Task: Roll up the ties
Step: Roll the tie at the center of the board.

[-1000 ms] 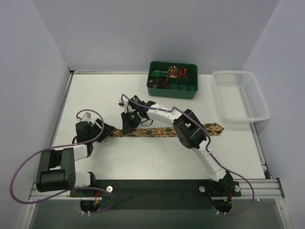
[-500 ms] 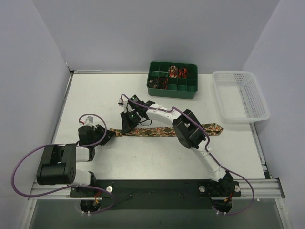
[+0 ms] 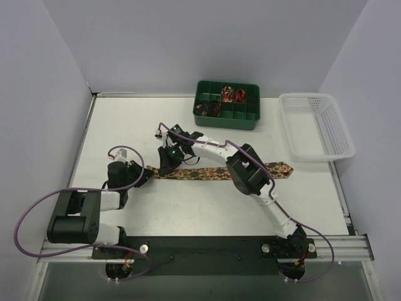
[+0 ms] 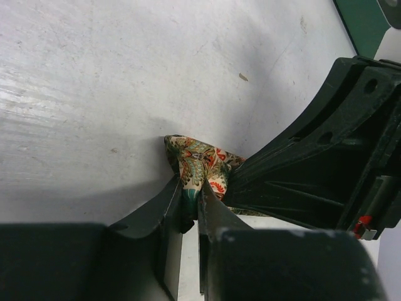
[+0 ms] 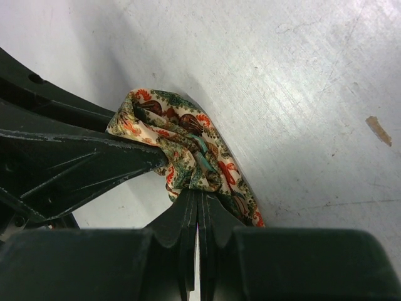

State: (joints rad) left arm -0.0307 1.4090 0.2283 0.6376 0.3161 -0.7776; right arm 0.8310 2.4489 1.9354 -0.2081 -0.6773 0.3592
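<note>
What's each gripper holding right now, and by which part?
Both hold the same tie. The left gripper and the right gripper are each shut on its bunched end, with the rest lying flat on the table.

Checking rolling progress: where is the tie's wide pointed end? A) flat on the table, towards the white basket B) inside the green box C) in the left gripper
A: the tie ends with its wide tip flat on the table, short of the white basket.

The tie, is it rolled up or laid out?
Mostly laid out: the tie lies as a long strip, only its left end bunched, pinched by the left gripper and right gripper.
</note>
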